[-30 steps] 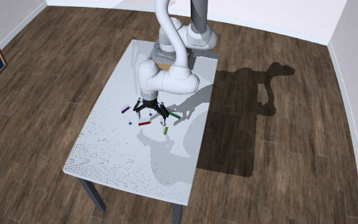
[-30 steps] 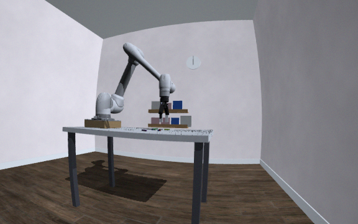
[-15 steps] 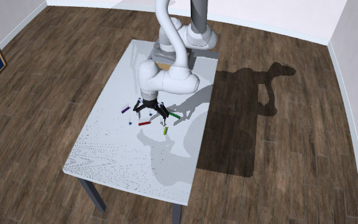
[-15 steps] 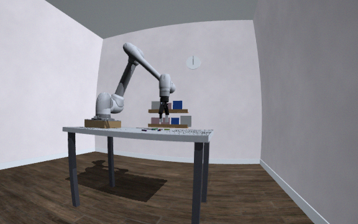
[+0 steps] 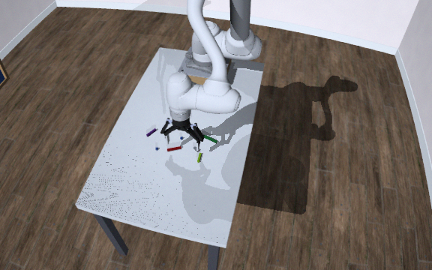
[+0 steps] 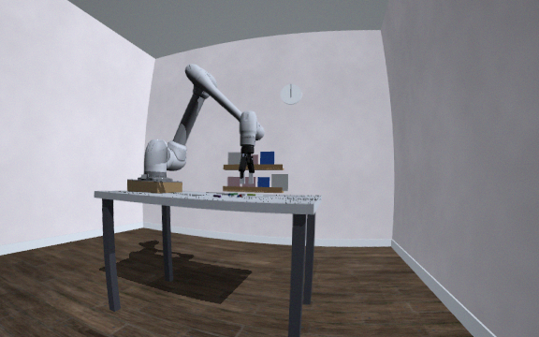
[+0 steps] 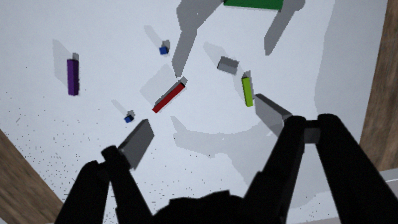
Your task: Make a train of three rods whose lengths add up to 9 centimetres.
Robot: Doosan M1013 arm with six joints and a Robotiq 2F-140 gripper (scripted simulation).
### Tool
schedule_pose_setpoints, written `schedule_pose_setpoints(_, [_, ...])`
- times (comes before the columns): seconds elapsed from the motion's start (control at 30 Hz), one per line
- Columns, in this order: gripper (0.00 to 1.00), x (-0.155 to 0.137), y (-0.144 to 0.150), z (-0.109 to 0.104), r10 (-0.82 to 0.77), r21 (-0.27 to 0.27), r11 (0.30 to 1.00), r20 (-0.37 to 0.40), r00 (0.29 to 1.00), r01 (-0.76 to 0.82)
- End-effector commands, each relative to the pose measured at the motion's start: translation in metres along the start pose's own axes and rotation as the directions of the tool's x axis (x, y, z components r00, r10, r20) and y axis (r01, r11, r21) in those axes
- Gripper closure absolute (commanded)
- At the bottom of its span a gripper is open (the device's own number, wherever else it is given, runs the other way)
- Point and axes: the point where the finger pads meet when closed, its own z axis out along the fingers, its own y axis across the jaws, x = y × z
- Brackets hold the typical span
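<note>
With fingers spread wide and gripping nothing, the gripper [image 7: 200, 125] is hovering above the scattered rods, no train begun. The red rod [image 7: 169, 97] is lying between two blue rods [image 7: 163, 50] [image 7: 129, 118]; the likely next move is descending on one.

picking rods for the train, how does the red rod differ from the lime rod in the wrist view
The red rod is longer than the lime rod. The red rod lies on a diagonal in the wrist view, while the lime rod runs nearly straight up the picture. Both lie flat on the table, apart from each other and untouched by the open gripper.
</note>
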Motion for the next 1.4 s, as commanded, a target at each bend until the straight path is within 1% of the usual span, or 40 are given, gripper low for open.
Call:
schedule_pose_setpoints(0.0, [0.00,0.0000,0.0000,-0.0001,0.000,0.000,1.000,0.000,1.000,0.000])
schedule_pose_setpoints(0.43, [0.00,0.0001,0.0002,-0.0001,-0.016,0.000,1.000,0.000,1.000,0.016])
schedule_pose_setpoints(0.63, [0.00,0.0009,0.0011,-0.0001,-0.113,0.000,0.994,0.000,0.994,0.113])
schedule_pose_setpoints(0.7, [0.00,0.0009,0.0011,-0.0001,-0.113,0.000,0.994,0.000,0.994,0.113])
schedule_pose_setpoints(0.8, [0.00,0.0017,0.0019,-0.0001,-0.207,0.000,0.978,0.000,0.978,0.207])
schedule_pose_setpoints(1.0, [0.00,0.0037,0.0042,-0.0002,-0.442,0.000,0.897,0.000,0.897,0.442])
schedule_pose_setpoints(1.2, [0.00,0.0056,0.0062,-0.0002,-0.635,0.000,0.772,0.000,0.772,0.635])
schedule_pose_setpoints(1.27, [0.00,0.0056,0.0062,-0.0002,-0.635,0.000,0.772,0.000,0.772,0.635])
schedule_pose_setpoints(1.33, [0.00,0.0068,0.0075,-0.0002,-0.735,0.000,0.678,0.000,0.678,0.735])
schedule_pose_setpoints(1.37, [0.00,0.0070,0.0077,-0.0002,-0.752,0.000,0.659,0.000,0.659,0.752])
